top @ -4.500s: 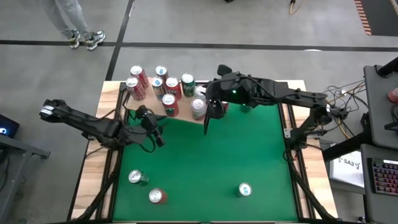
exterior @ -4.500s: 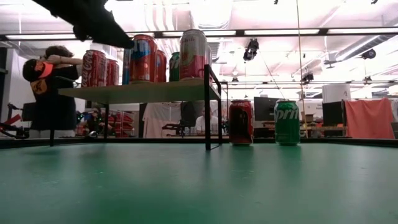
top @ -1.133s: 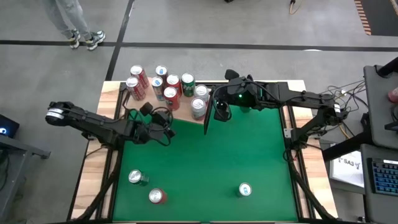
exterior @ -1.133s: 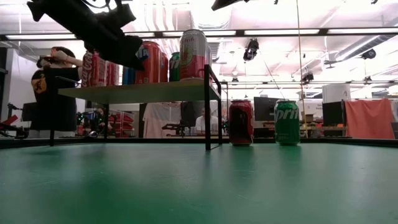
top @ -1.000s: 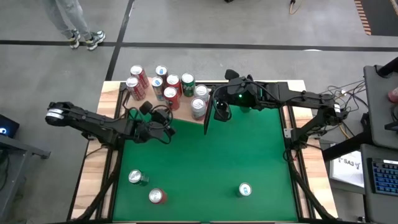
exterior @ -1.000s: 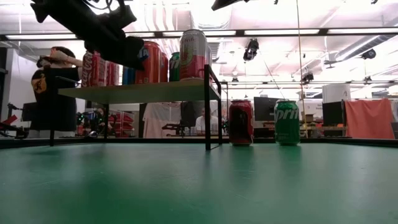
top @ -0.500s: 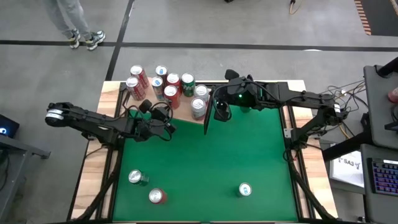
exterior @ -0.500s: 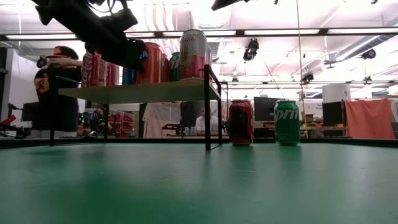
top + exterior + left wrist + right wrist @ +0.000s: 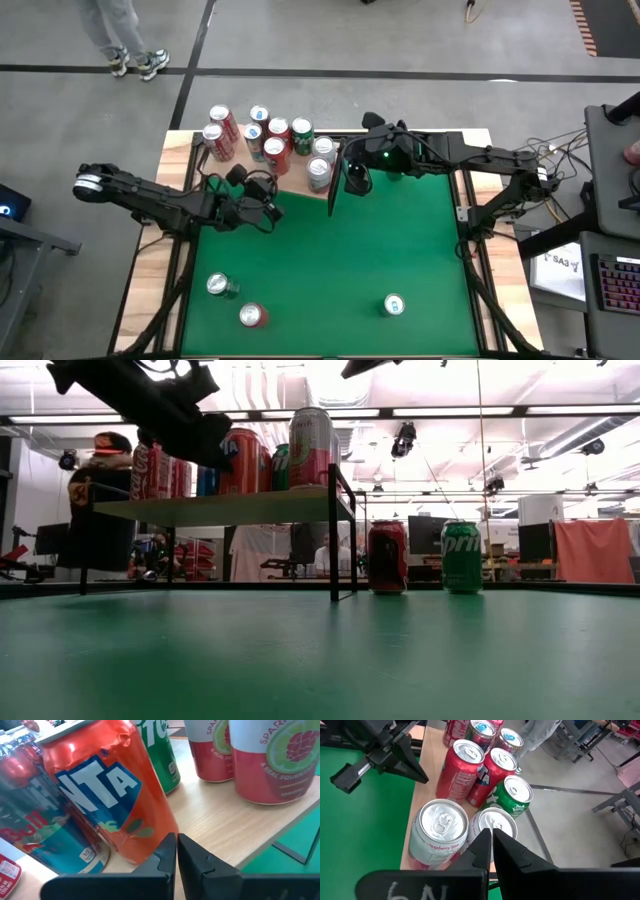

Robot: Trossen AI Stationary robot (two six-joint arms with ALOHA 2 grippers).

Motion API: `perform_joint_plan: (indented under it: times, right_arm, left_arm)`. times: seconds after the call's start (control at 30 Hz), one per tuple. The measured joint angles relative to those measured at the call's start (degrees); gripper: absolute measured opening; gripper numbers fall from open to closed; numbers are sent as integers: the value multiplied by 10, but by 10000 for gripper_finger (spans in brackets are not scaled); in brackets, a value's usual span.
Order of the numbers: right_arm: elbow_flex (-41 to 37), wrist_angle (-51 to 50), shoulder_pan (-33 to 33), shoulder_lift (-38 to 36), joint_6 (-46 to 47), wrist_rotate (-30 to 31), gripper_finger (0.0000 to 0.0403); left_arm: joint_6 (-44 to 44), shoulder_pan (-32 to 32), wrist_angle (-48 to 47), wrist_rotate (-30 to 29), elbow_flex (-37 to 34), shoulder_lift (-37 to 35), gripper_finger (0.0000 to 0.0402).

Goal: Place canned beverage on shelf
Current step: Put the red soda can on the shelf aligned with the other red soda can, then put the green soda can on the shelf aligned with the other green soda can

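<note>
Nine cans stand on the shelf [image 9: 290,185]; both claws pinched empty beside it, five cans off it remain.

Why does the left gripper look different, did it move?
Yes. In the high view the left gripper has turned a little by the shelf front edge.

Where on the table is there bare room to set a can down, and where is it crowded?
The widest free patch is the middle of the green table, bordered by the shelf behind, the left gripper and the three loose cans along the front. The shelf top is crowded with cans; only its front strip near the left gripper is bare.
</note>
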Motion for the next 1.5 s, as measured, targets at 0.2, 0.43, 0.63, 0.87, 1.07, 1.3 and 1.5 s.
perform_joint_plan:
  times: [0.2, 0.43, 0.63, 0.87, 1.07, 1.3, 1.5]
  right_arm:
    - [0, -3, 0, 0, 4, 0, 9]
    - [0, -3, 0, 0, 4, 0, 9]
    - [0, -3, 0, 0, 4, 0, 9]
    - [0, -3, 0, 0, 4, 0, 9]
    - [0, -4, 0, 0, 3, 0, 9]
    - [0, -4, 0, 0, 3, 0, 9]
    - [0, -4, 0, 0, 3, 0, 9]
  left_arm:
    - [35, 8, 3, -2, 0, 0, 0]
    - [44, 29, 16, -2, 0, 1, 0]
    - [57, 41, 32, -2, 0, 1, 0]
    - [71, 45, 35, -2, 0, 1, 0]
    - [71, 45, 35, -8, 0, 1, 0]
    - [64, 42, 35, -39, 0, 1, 0]
    - [49, 6, 35, -38, 0, -8, 0]
